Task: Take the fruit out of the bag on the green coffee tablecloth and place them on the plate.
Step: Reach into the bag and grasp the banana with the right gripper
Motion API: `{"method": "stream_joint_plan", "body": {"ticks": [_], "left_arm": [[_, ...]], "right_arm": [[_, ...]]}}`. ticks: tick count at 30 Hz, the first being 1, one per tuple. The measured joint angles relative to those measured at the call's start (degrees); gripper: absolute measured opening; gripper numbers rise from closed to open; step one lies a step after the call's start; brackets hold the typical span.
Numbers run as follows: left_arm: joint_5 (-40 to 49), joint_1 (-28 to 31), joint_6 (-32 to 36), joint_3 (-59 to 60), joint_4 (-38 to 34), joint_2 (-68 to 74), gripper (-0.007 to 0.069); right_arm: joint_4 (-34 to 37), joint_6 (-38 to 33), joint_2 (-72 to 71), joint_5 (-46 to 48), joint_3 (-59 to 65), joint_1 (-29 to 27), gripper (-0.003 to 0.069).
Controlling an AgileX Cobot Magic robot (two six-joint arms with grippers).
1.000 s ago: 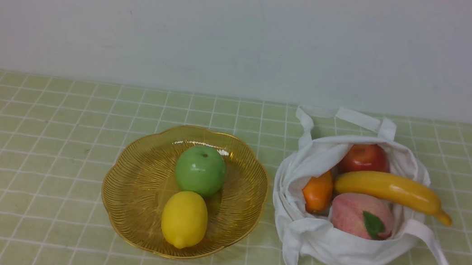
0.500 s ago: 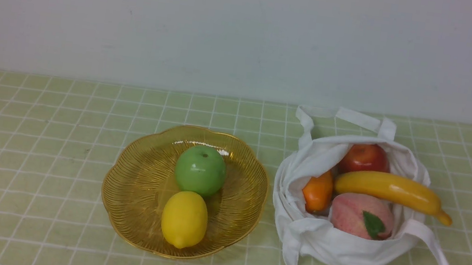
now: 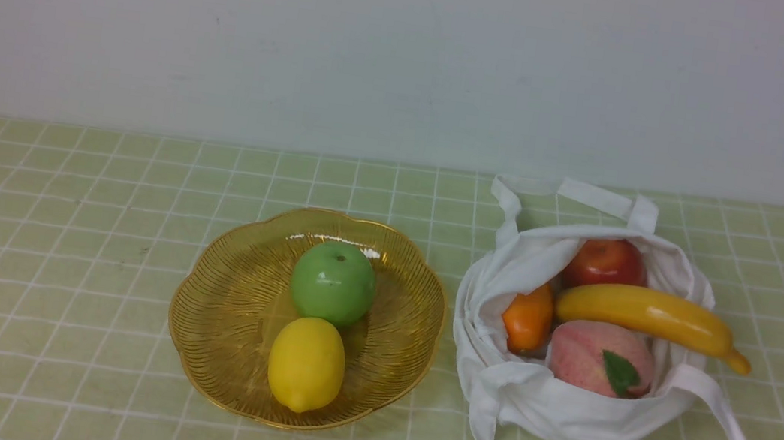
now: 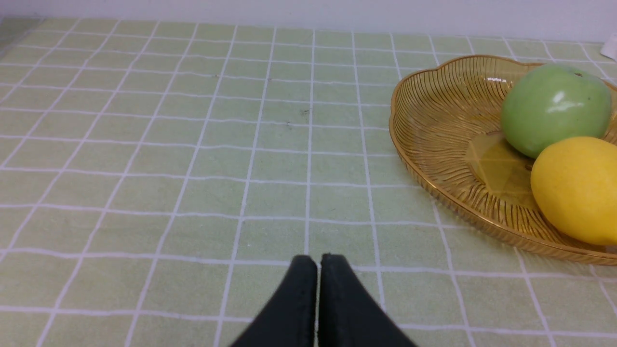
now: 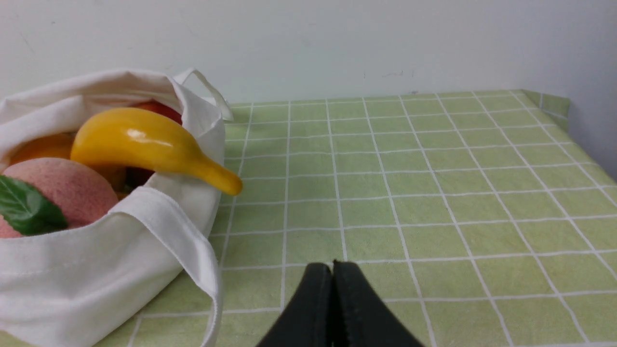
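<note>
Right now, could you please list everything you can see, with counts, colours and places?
tablecloth: 1, pale green with a white grid, covering the table
wall: 1, white, behind the table
plate: 1, amber, mid-cloth
green apple: 1, green, on the plate, far side
lemon: 1, yellow, on the plate, near side
bag: 1, white, open, right of the plate
banana: 1, yellow, in the bag, tip overhanging
red apple: 1, red, in the bag, far side
peach: 1, pink, in the bag, near side
orange fruit: 1, orange, in the bag, left side
left gripper: 1, black, shut, over bare cloth
right gripper: 1, black, shut, over bare cloth

looks like a lab tabletop setup: a green checked tablecloth [image 3: 52, 266] against a bare white wall [image 3: 413, 56]
</note>
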Motion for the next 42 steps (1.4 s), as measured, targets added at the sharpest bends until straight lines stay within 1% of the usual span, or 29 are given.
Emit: {"method": "stream_joint_plan", "body": {"ticks": [3, 6, 8, 9, 11, 12, 14, 20, 22, 24, 25, 26, 28, 29, 30, 31, 33, 34, 35, 38, 39, 40, 41, 42], "left_arm": [[0.00, 0.00, 0.00, 0.00, 0.00, 0.00, -0.0008], [0.00, 0.00, 0.00, 0.00, 0.00, 0.00, -0.0008], [0.00, 0.00, 0.00, 0.00, 0.00, 0.00, -0.0008], [0.00, 0.00, 0.00, 0.00, 0.00, 0.00, -0.0008], [0.00, 0.00, 0.00, 0.00, 0.00, 0.00, -0.0008], [0.00, 0.00, 0.00, 0.00, 0.00, 0.00, -0.0008], [0.00, 0.00, 0.00, 0.00, 0.00, 0.00, -0.0008], [0.00, 0.00, 0.00, 0.00, 0.00, 0.00, -0.0008], [0.00, 0.00, 0.00, 0.00, 0.00, 0.00, -0.0008], [0.00, 0.00, 0.00, 0.00, 0.00, 0.00, -0.0008], [0.00, 0.00, 0.00, 0.00, 0.00, 0.00, -0.0008], [0.00, 0.00, 0.00, 0.00, 0.00, 0.00, -0.0008], [0.00, 0.00, 0.00, 0.00, 0.00, 0.00, -0.0008], [0.00, 0.00, 0.00, 0.00, 0.00, 0.00, -0.0008], [0.00, 0.00, 0.00, 0.00, 0.00, 0.00, -0.0008], [0.00, 0.00, 0.00, 0.00, 0.00, 0.00, -0.0008], [0.00, 0.00, 0.00, 0.00, 0.00, 0.00, -0.0008], [0.00, 0.00, 0.00, 0.00, 0.00, 0.00, -0.0008], [0.00, 0.00, 0.00, 0.00, 0.00, 0.00, -0.0008], [0.00, 0.00, 0.00, 0.00, 0.00, 0.00, -0.0008], [0.00, 0.00, 0.00, 0.00, 0.00, 0.00, -0.0008], [0.00, 0.00, 0.00, 0.00, 0.00, 0.00, -0.0008], [0.00, 0.00, 0.00, 0.00, 0.00, 0.00, -0.0008], [0.00, 0.00, 0.00, 0.00, 0.00, 0.00, -0.0008]], "right_arm": [[0.06, 0.07, 0.00, -0.05, 0.00, 0.00, -0.0015], [3.68, 2.74, 0.00, -1.31, 0.07, 0.00, -0.0015], [12.95, 8.49, 0.00, -4.10, 0.36, 0.00, -0.0015], [18.76, 11.90, 0.00, -5.65, 0.40, 0.00, -0.0015], [26.47, 15.78, 0.00, -7.70, 0.40, 0.00, -0.0015], [29.66, 17.12, 0.00, -8.34, 0.40, 0.00, -0.0015], [33.61, 18.36, 0.00, -8.76, 0.40, 0.00, -0.0015], [35.19, 18.86, 0.00, -8.71, 0.40, 0.00, -0.0015], [35.21, 16.96, 0.00, -8.71, 0.40, 0.00, -0.0015], [35.15, 13.26, 0.00, -8.10, -0.56, 0.00, -0.0015], [35.15, 12.76, 0.00, -7.97, -0.56, 0.00, -0.0015], [34.62, 5.64, 0.00, -7.13, -4.70, 0.00, -0.0015], [34.49, 3.21, 0.00, -6.80, -6.60, 0.00, -0.0015], [34.31, -1.41, 0.07, -5.74, -10.71, 0.00, -0.0015], [34.25, -3.05, 0.30, -5.09, -12.29, 0.00, -0.0015], [34.09, -6.60, 1.63, -2.80, -15.98, 0.00, -0.0015], [33.95, -11.17, 5.74, 2.68, -21.20, 0.00, -0.0015], [33.88, -11.17, 5.74, 3.36, -21.20, 0.00, -0.0015], [33.89, -12.77, 8.24, 6.23, -23.21, 0.00, -0.0015], [33.64, -16.33, 17.28, 18.35, -27.80, 0.00, -0.0015], [33.49, -17.48, 21.29, 23.65, -29.16, 0.00, -0.0015], [33.44, -18.22, 24.00, 25.72, -29.95, 0.00, -0.0015], [33.44, -19.74, 29.37, 30.45, -31.14, 0.00, -0.0015], [33.72, -20.92, 32.58, 33.14, -32.10, 0.00, -0.0015]]}}
